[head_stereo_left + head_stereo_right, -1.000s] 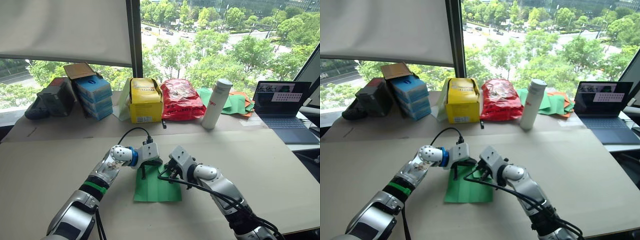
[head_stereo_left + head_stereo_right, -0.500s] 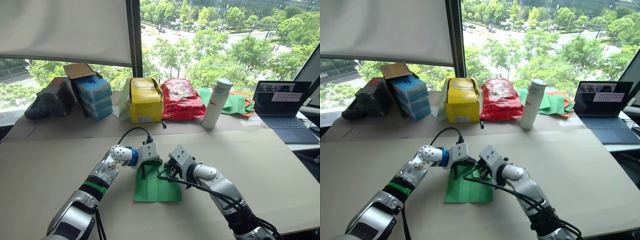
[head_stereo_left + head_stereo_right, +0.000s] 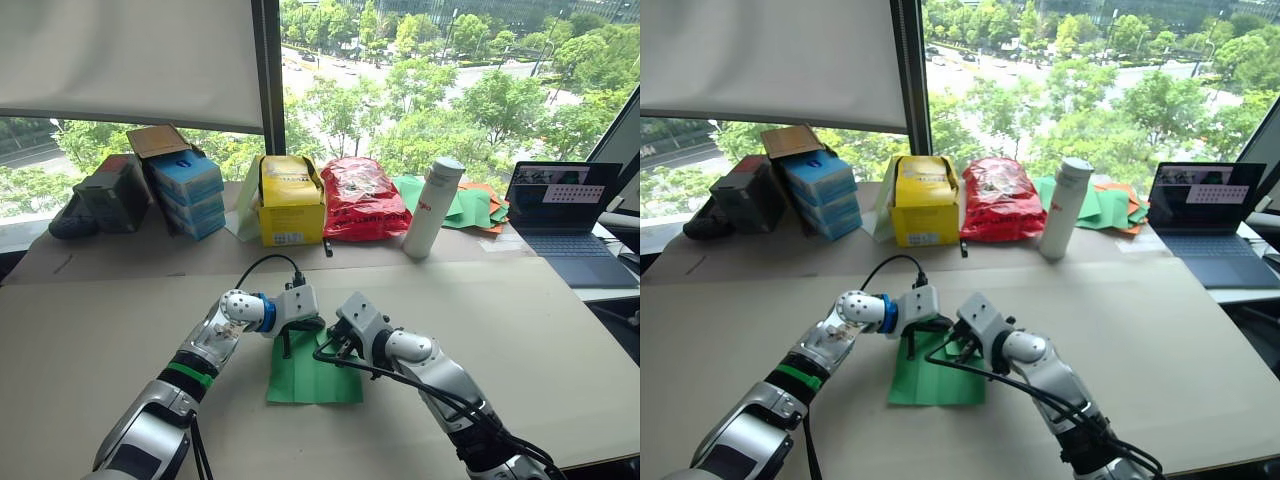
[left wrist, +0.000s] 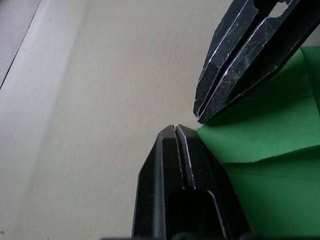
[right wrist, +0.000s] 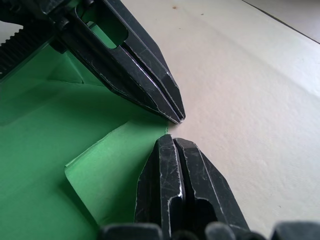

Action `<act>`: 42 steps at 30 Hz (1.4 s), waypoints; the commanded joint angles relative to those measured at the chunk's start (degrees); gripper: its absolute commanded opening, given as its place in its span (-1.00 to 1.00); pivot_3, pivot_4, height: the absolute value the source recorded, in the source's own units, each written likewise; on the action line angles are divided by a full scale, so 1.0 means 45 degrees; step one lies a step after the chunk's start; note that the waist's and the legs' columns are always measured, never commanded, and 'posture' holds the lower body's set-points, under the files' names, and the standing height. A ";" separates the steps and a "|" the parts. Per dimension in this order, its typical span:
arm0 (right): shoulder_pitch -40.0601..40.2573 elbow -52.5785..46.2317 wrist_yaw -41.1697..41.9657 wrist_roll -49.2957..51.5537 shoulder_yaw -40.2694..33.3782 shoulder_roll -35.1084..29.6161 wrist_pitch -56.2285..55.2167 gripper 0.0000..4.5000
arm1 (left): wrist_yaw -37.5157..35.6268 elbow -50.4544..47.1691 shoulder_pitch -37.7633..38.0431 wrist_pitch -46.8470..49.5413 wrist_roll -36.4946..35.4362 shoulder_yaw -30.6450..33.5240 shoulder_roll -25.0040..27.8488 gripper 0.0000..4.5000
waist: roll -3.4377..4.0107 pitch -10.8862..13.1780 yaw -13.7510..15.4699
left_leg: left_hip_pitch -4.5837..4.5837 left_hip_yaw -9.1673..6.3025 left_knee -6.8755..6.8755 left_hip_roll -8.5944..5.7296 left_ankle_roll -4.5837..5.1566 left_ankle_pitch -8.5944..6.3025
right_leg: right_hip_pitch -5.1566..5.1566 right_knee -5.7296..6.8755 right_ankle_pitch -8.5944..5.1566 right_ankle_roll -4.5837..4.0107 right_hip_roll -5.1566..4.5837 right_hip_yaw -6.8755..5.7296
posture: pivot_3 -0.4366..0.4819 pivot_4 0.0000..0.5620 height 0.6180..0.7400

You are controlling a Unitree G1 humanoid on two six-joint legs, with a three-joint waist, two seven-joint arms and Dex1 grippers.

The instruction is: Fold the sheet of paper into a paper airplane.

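Stretching across the whole scene is a big tan surface (image 3: 560, 340), with the sheet of paper (image 3: 305, 385) lying flat near the middle of it. Everything else I'll place off that green sheet.

Well beyond the sheet, along the window side of the surface, there's a row of stuff: a laptop (image 3: 570, 222) far off toward the robot's right, a heap of green and orange sheets (image 3: 470, 208) next to it, a red bag (image 3: 362, 200) and a yellow box (image 3: 290, 200) pretty much straight behind the sheet, a stack of blue boxes (image 3: 188, 192) off toward the left, and a white bottle (image 3: 432, 208) standing upright between the bag and the heap.

Both arms meet at the sheet's far edge. The left gripper (image 4: 175, 129) has its fingers pressed tight together, tip right at a corner of the green paper. The right gripper (image 5: 174, 139) is closed up too, tip on the paper's edge just beside a small folded flap. The two tips nearly touch each other. Can't tell if either one actually pinches the paper.
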 commanded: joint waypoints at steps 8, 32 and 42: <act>0.0086 -0.0674 0.0079 0.0065 0.0062 -0.0026 0.0311 -0.99 | -0.0072 0.0190 0.0249 0.0239 0.0452 -0.0172 0.0254 -1.00 | 0.0000 0.0000 -0.0001 | -0.0002 0.0000 0.0000 0.0000 0.0000 0.0000 | -0.0002 0.0000 0.0000 0.0000 0.0000 0.0000 | -0.05 -0.47 1.00; 0.2570 -0.2028 0.0196 0.0690 -0.0138 -0.1470 0.2717 -0.99 | -0.0121 0.0049 0.0348 0.0255 0.0441 -0.0193 0.0344 -1.00 | -0.0010 -0.0027 0.0056 | 0.0017 -0.0003 -0.0001 -0.0001 0.0017 -0.0010 | 0.0024 -0.0009 -0.0001 0.0001 -0.0010 -0.0003 | -0.05 -0.47 1.00; 0.3778 -0.3635 0.0202 0.1285 -0.0530 -0.2525 0.3650 -0.99 | -0.0181 0.0027 0.0423 0.0232 0.0414 -0.0179 0.0386 -1.00 | -0.0037 -0.0089 0.0277 | 0.0027 -0.0005 -0.0001 -0.0003 0.0033 -0.0020 | 0.0040 -0.0022 -0.0002 0.0004 -0.0020 -0.0007 | -0.05 -0.47 1.00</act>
